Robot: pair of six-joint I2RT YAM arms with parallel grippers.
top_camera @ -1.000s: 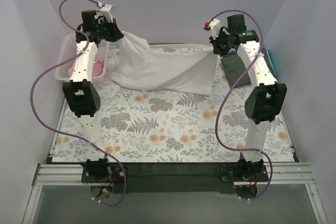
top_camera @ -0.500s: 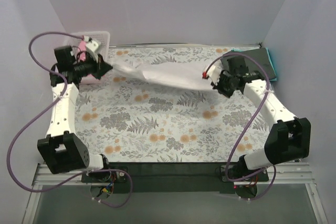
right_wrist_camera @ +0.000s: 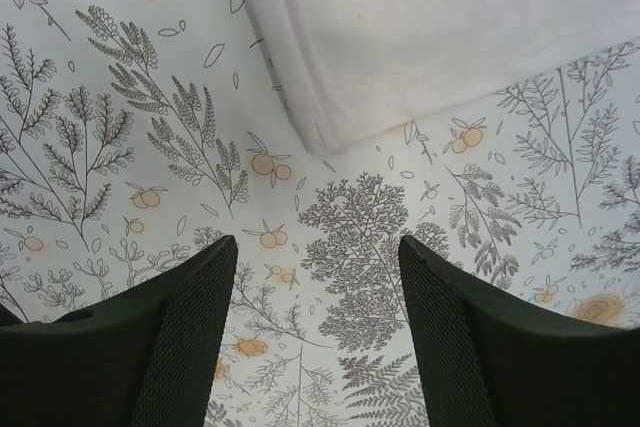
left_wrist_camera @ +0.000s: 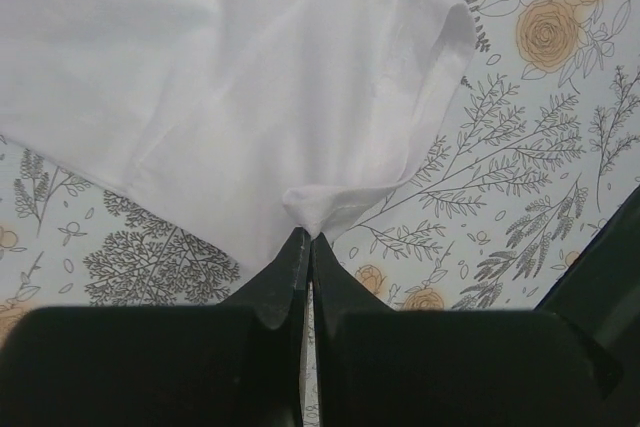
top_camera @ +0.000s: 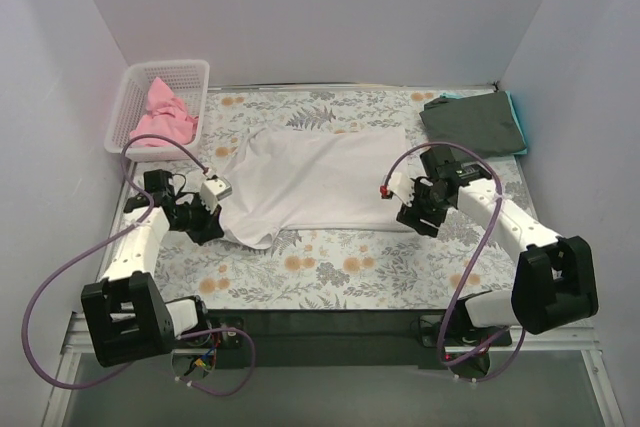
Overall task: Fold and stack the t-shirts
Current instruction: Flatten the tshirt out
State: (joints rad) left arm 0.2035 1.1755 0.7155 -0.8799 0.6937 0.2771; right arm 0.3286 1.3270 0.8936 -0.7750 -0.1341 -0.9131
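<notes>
The left gripper (left_wrist_camera: 305, 245) has its two black fingers pinched together on a puckered near edge of the large white cloth t-shirt (left_wrist_camera: 200, 67), which lies on the floral-patterned table cloth (left_wrist_camera: 520, 147).

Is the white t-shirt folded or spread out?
Folded. The white t-shirt lies flat on the floral table cloth, with one sleeve showing and one lengthwise fold made.

A white lattice basket (top_camera: 170, 65) is set at the 10 o'clock corner of the floral table cloth (top_camera: 330, 262), which is spread flat; a metal rail (top_camera: 330, 342) is seen along the 6 o'clock edge
</notes>
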